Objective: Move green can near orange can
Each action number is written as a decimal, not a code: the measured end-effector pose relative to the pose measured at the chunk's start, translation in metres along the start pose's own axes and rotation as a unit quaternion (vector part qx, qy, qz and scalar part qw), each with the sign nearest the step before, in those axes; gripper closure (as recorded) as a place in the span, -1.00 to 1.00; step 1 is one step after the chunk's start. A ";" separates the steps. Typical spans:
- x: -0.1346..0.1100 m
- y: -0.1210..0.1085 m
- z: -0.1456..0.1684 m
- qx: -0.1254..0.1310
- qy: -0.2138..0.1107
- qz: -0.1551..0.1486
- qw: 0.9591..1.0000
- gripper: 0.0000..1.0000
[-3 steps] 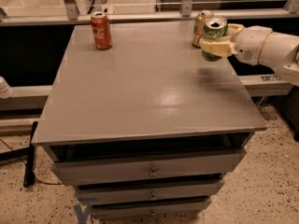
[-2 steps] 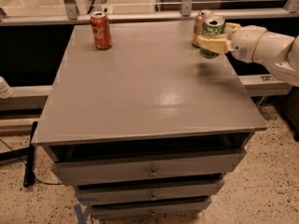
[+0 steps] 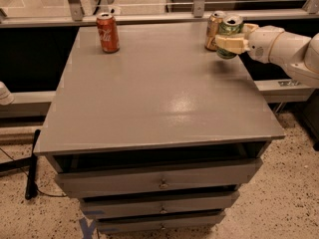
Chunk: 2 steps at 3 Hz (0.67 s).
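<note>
Over the table's (image 3: 159,98) far right corner, my arm (image 3: 281,46) reaches in level from the right, white forearm past the table's edge, wrist pointing left. My claw (image 3: 228,43) is clamped around the green can (image 3: 230,29), one cream finger lying across the can's lower front. I cannot tell whether its base touches the table.

Compared with a second ago, claw and can sit a touch farther back toward the table's rear edge; otherwise little has shifted.

The green can stands upright, with a green body, pale lettering and an opened silver top. Just behind and left of it, on the table's back right corner, stands the orange can (image 3: 214,31). A red can (image 3: 108,34) stands at the table's back left.
</note>
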<state>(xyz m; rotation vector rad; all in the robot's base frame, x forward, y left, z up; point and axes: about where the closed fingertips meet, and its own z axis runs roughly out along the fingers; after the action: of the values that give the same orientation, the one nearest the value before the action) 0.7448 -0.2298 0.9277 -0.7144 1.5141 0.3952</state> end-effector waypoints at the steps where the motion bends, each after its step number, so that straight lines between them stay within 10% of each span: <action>1: 0.011 -0.020 0.000 0.017 0.002 0.014 1.000 1.00; 2: 0.022 -0.034 -0.001 0.033 -0.004 0.035 0.999 1.00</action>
<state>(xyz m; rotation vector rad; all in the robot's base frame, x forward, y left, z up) 0.7666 -0.2596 0.9126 -0.6095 1.5395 0.3990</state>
